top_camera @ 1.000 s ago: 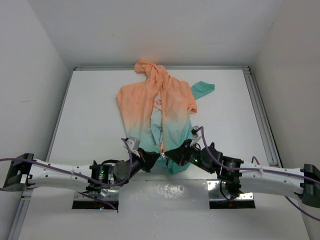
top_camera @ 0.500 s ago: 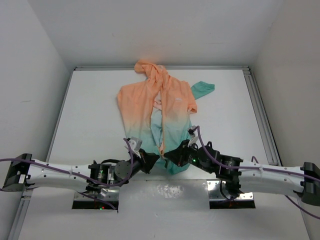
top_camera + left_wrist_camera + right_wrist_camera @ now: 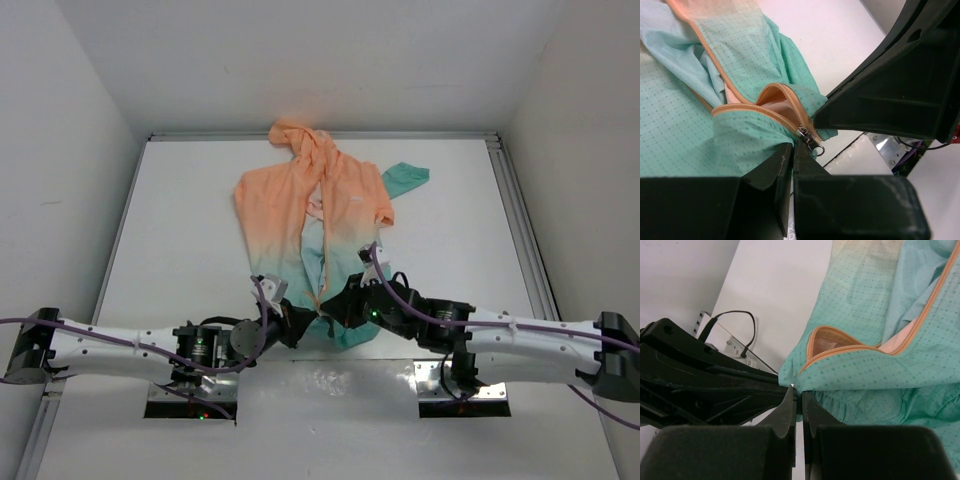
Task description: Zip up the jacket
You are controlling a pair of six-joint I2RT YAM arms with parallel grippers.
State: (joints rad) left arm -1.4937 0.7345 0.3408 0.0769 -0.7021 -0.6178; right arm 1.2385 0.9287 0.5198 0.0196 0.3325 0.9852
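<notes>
Jacket [image 3: 320, 225] lying on table, both grippers pinching its hem

Jacket is lying spread on the white table [image 3: 190, 210], centre to far side, in the same spot as a second ago. Its teal hem [image 3: 345, 335] is sitting a little more bunched at the near edge. Right arm is now reaching further in toward centre, wrist nearer the front opening than before. Left arm is hardly shifting.

Long axis is running near to far: peach hood [image 3: 300, 135] pointing at the far wall, hem pointing at the arm bases. Front is lying mostly unzipped, orange zipper tape splitting open up the middle.

Zipper slider [image 3: 810, 139] is sitting at the hem, touching the left gripper [image 3: 792, 150] tips. Those jaws are standing closed on the hem fabric there. Right gripper [image 3: 799, 392] is meeting it tip to tip, jaws closed on the hem edge just beside.

Both arms are lying low and stretched along the near edge, angling inward, left gripper [image 3: 308, 320] and right gripper [image 3: 332, 308] nearly touching.
</notes>
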